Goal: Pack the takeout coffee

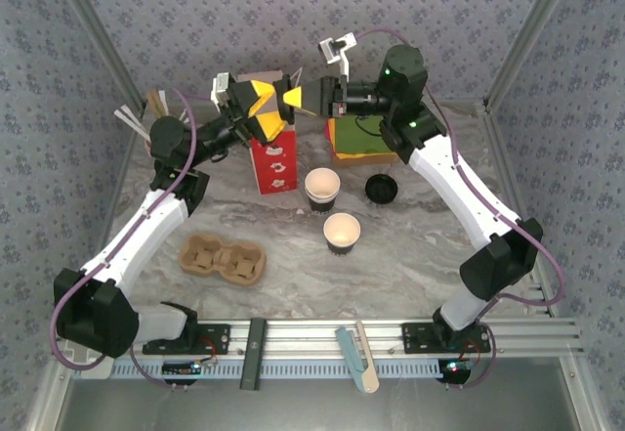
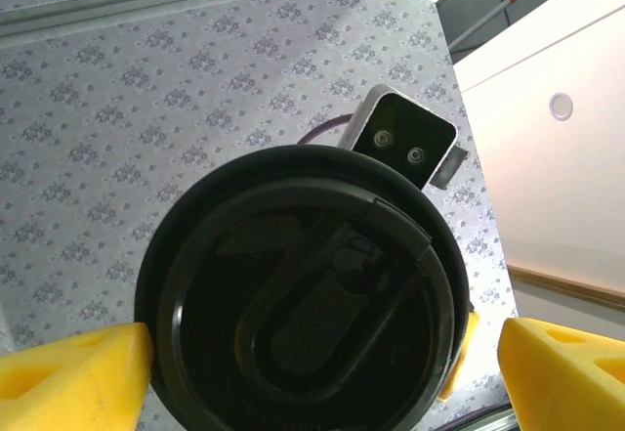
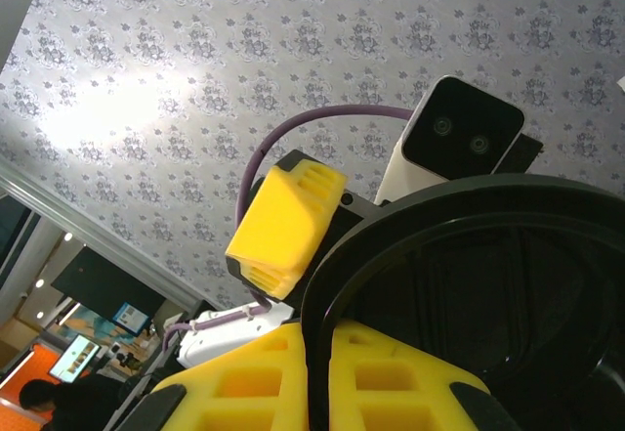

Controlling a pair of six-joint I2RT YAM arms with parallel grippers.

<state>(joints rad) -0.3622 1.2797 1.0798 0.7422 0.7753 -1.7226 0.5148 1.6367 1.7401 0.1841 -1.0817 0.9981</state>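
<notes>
Cup carrier: brown cardboard cup carrier [image 1: 223, 258] lies flat by the bench's near edge, left of centre.
Near cup: near paper cup [image 1: 342, 232] stands upright and open-topped at mid-bench, pale inside.
Far cup: far paper cup [image 1: 322, 189] stands upright just behind it, apart, pale inside.
Loose lid: loose black lid [image 1: 381, 189] lies flat to the right of the far cup.
Carton: red carton [image 1: 273, 162] stands upright behind the cups.
Right claw: right gripper [image 3: 317, 377] is clenched on the rim of the held lid [image 2: 312, 323], raised above the carton toward the far edge.
Left claw: left gripper [image 2: 327, 372] is released. Its yellow fingers [image 2: 68, 377] are spread wide on either side of the held lid.
</notes>
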